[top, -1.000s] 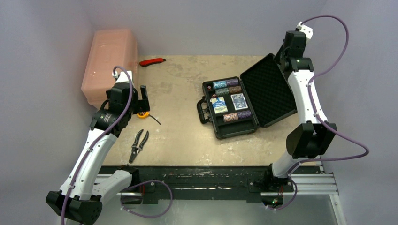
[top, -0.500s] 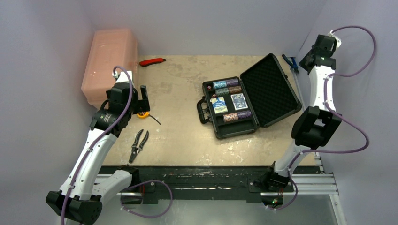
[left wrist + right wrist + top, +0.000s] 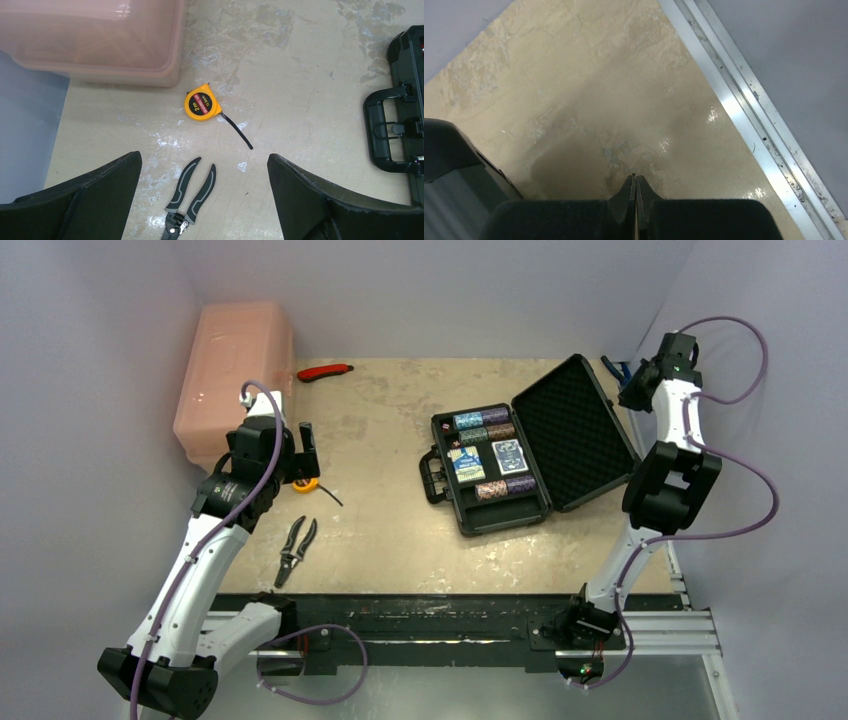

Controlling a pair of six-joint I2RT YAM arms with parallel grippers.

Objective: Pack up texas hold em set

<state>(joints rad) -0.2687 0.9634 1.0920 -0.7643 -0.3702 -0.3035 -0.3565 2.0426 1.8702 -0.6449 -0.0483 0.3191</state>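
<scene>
While open, briefcase (image 3: 575, 430) near closed right claw (image 3: 634, 180).

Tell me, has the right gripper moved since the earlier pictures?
Yes. The right gripper swung rightward, away from the black plastic briefcase's open lid.

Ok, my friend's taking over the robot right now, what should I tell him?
Left fingers: open, empty, above the left side of the table.
Right fingers: shut, empty, near the table's far right edge.
Black plastic briefcase: lies open mid-table. Blue-backed card decks and chip rows sit inside.
Done: those are packed.
Left: close the lid.
</scene>
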